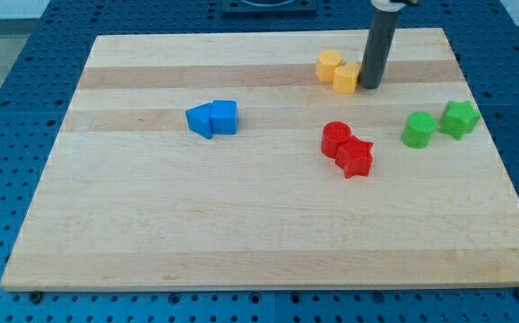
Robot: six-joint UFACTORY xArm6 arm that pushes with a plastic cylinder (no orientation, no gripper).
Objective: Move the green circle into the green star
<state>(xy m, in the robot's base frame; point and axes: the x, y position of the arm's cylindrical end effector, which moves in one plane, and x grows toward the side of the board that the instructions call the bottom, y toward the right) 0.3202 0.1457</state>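
Note:
The green circle (pixel 418 129) sits on the wooden board (pixel 241 233) at the view's right. The green star (pixel 460 118) lies just to its right, a narrow gap apart or barely touching. My tip (pixel 369 87) rests on the board at the view's top, right beside the yellow blocks, up and to the left of the green circle and well apart from it.
Two yellow blocks (pixel 339 71) sit touching at the view's top, against my tip's left. A red circle (pixel 336 138) and red star (pixel 356 157) touch near the middle right. Two blue blocks (pixel 212 118) touch at the middle left.

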